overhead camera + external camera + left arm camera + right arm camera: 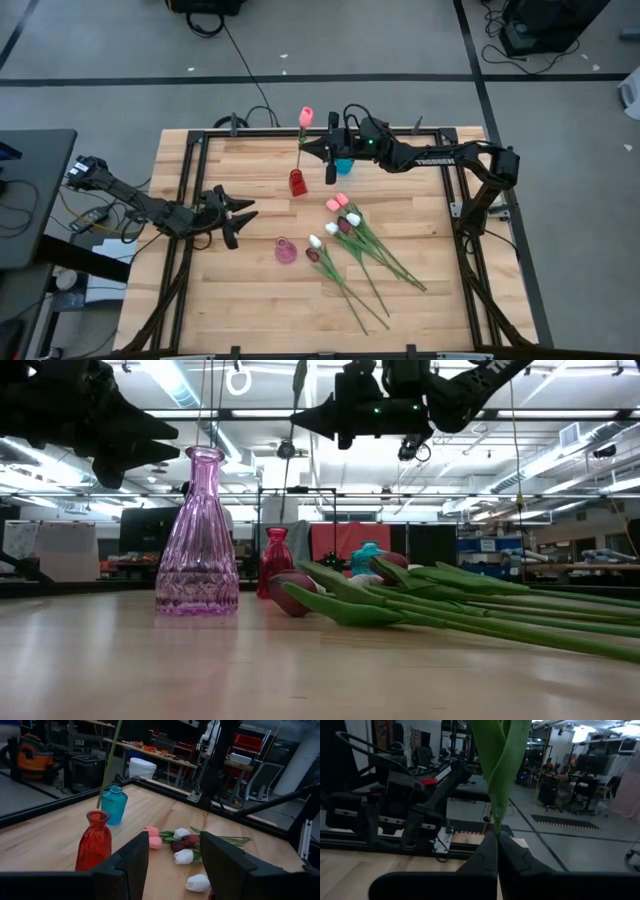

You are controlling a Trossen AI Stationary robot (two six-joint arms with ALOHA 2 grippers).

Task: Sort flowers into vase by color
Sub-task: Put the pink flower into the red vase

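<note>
While my right gripper hangs over the far middle of the table, its fingers are pinched tight on the green stem of a pink tulip, whose stem runs down into the red vase. In the right wrist view I see the two pads closed on that stem just below a long folded leaf. A blue vase stands just beside the red one, under the right arm. The pink vase sits nearer the front, holding nothing that I can see. The remaining flowers lie loose on the wood right of the pink vase: pink, white and maroon heads bunched together, stems trailing toward the front right. My left gripper hovers left of the pink vase, jaws partly open and holding nothing.
</note>
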